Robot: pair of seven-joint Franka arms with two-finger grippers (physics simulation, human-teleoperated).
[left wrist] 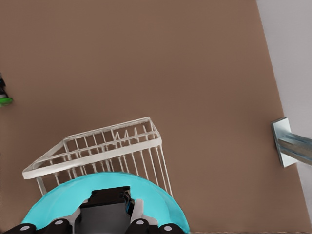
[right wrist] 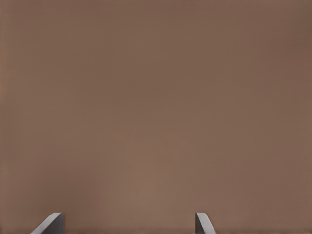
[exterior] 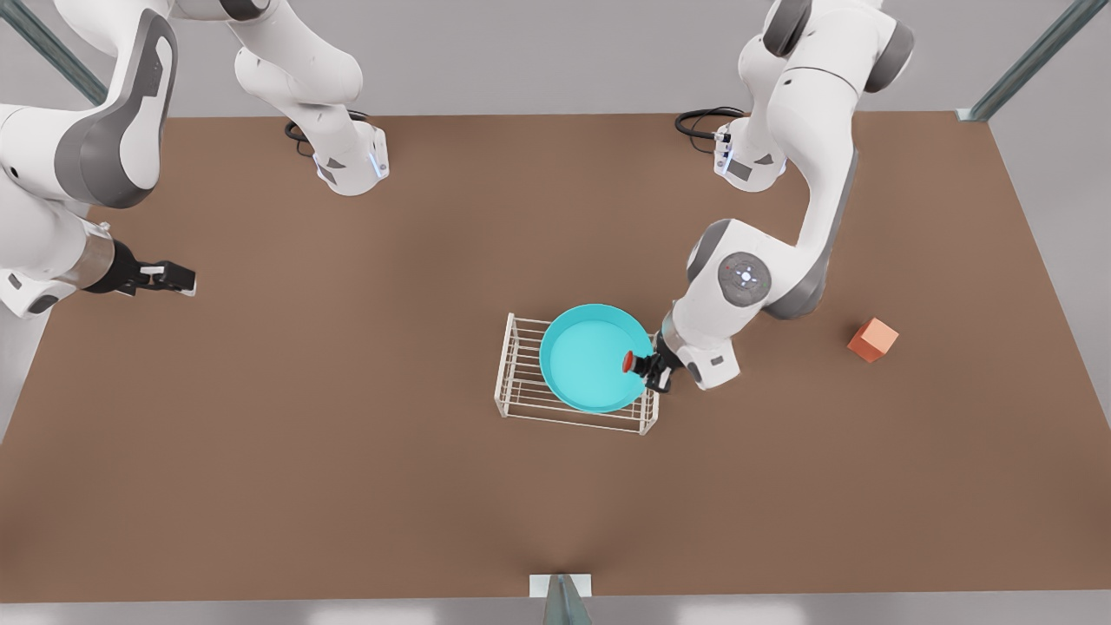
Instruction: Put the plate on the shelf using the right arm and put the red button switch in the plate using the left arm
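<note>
We see the left gripper (exterior: 649, 365) clamped on the red switch (exterior: 627, 361) over the plate's (exterior: 583, 356) rim, right gripper (exterior: 178, 278) spread wide, waiting apart

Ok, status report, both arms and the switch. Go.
Left gripper shut on red switch, over plate rim. Plate on shelf. Right gripper open, waiting aside. Nothing in the way.

The scene is lit evenly and softly from above; only faint shadows are cast on the brown table (exterior: 347, 451), without glare or blur.
</note>
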